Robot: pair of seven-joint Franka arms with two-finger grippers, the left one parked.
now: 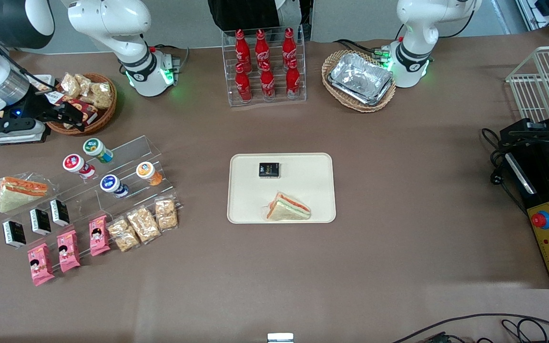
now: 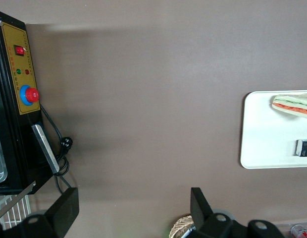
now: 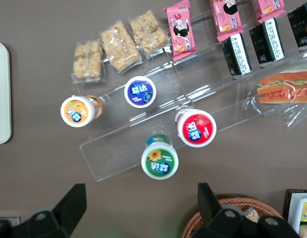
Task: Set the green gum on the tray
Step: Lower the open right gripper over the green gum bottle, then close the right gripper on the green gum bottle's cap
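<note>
My tool [image 1: 72, 116] hangs over the green gum at my working end of the surface [image 1: 398, 190], its two dark fingers apart, nothing between them. Green gum [image 1: 97, 149] sits on the clear stepped rack [image 1: 127, 166], highest step, beside the red-lidded bottle [image 1: 77, 165]. Tray [image 1: 250, 190] lies mid-surface, well apart, carrying a sandwich [image 1: 288, 208] and a black packet [image 1: 269, 170].

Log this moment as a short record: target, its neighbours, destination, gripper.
target: green gum, on the clear stepped rack, untouched
neighbours: red-lidded bottle beside it; blue-lidded bottle and orange-lidded bottle one step lower
destination: tray, already holding a sandwich and a black packet
gripper: gripper, open, above the green gum, holding nothing
</note>
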